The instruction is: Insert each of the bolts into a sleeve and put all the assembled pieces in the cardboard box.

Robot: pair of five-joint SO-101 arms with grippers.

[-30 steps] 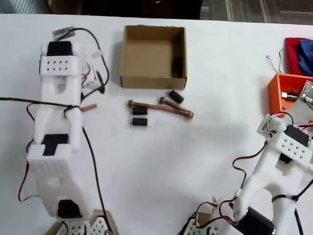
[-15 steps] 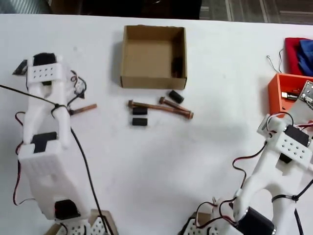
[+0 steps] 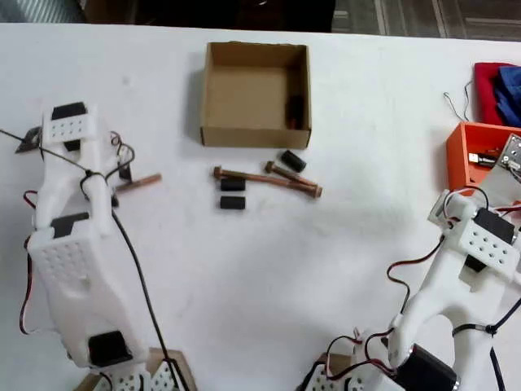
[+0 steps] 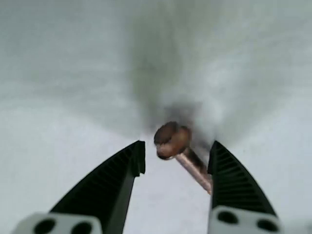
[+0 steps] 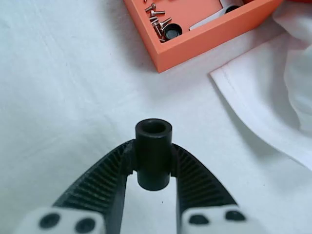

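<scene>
My left gripper point(image 4: 176, 151) is open, with the head end of a copper bolt point(image 4: 171, 140) between its fingers; the shaft runs beside one fingertip. From above, this bolt point(image 3: 140, 180) lies on the table at the left gripper point(image 3: 118, 184). My right gripper point(image 5: 153, 168) is shut on a black sleeve point(image 5: 153, 152), held upright above the cloth. Two more bolts point(image 3: 244, 175) point(image 3: 293, 179) lie crossed in front of the cardboard box point(image 3: 213, 90). Beside them are three black sleeves point(image 3: 293, 160) point(image 3: 233, 184) point(image 3: 233, 202). A dark piece point(image 3: 295, 108) rests inside the box.
An orange tray point(image 3: 460, 159) with small screws and parts sits at the right edge, close to the right arm point(image 3: 476, 244); it is the same orange tray point(image 5: 195, 36) as in the right wrist view. Red and blue fabric point(image 3: 496, 90) lies behind it. Cables trail from both arms.
The left arm has swung left and drawn back from beside the box, bringing its gripper to the lone bolt's end. That bolt, the other parts and the right arm have stayed put.
</scene>
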